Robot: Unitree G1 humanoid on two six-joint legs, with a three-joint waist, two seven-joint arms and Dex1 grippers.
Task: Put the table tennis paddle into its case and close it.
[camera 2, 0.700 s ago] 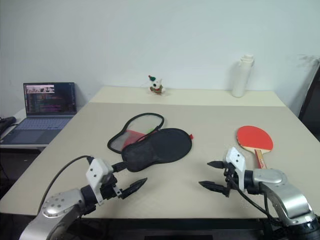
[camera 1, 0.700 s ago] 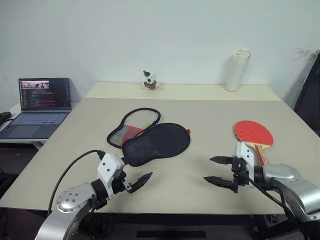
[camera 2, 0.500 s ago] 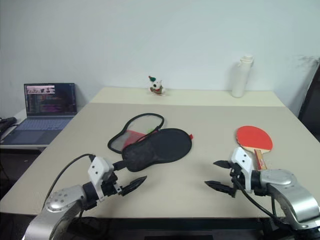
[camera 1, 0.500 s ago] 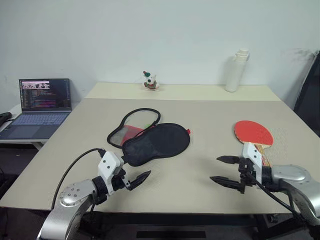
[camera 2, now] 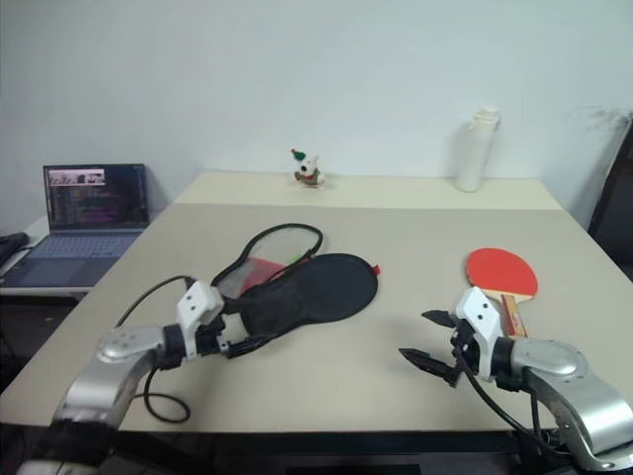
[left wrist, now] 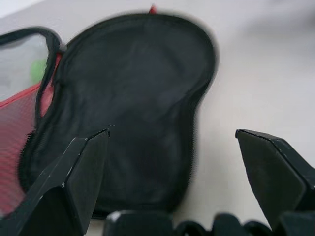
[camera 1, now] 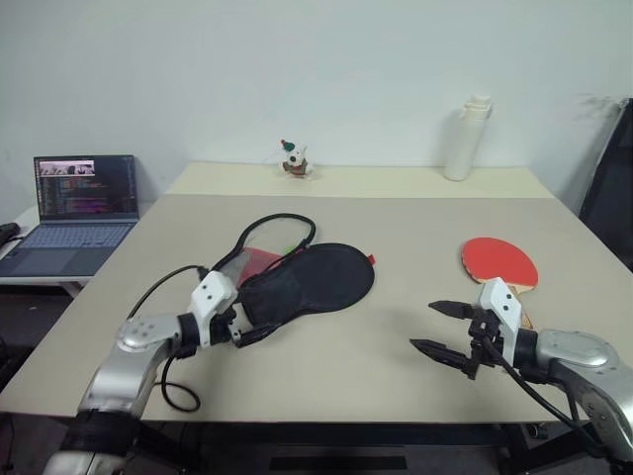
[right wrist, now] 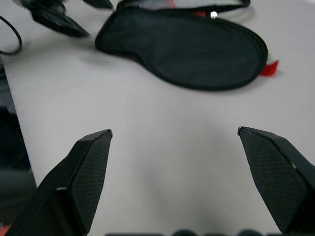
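The case (camera 1: 312, 282) lies mid-table with its black face up. It is unzipped, with its mesh flap (camera 1: 259, 249) and red lining folded back on the far left. My left gripper (camera 1: 252, 330) stands open at the case's narrow end (left wrist: 133, 98), which lies between its fingers (left wrist: 78, 182). Whether they touch it I cannot tell. The table tennis paddle (camera 1: 499, 262) lies red face up at the right, handle toward me. My right gripper (camera 1: 425, 327) hovers open and empty just left of the handle, pointing toward the case (right wrist: 187, 44).
A laptop (camera 1: 79, 208) sits on a side desk at the left. A white bottle (camera 1: 468, 139) and a small toy figure (camera 1: 293, 158) stand at the table's far edge. A black chair (camera 1: 613, 188) shows at the right edge. A cable (camera 1: 168, 381) loops off my left arm.
My left gripper has reached forward from the table's near edge up to the case's narrow end. The right gripper has barely shifted. Case and paddle lie as before.
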